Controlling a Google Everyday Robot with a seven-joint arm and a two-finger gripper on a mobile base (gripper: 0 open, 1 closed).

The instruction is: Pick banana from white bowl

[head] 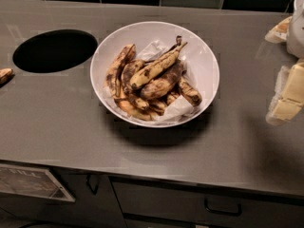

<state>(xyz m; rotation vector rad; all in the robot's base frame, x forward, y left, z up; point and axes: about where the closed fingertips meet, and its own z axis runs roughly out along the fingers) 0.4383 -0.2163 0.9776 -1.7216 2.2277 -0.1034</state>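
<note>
The banana [154,68] is the longest and yellowest one, lightly speckled. It lies diagonally on top of the pile, with its thin stem pointing up and right. It rests on several shorter, darker browned bananas in the white bowl [205,56], which is lined with crumpled white paper and stands mid-counter. My gripper [285,63] is at the right edge of the view, well to the right of the bowl and above the counter. Its cream fingers [289,96] are spread apart and empty.
A round dark hole [54,50] is cut in the grey counter left of the bowl. Another browned banana [4,75] shows at the left edge. Dark tiles run along the back. Drawers with handles [222,208] sit below the counter's front edge.
</note>
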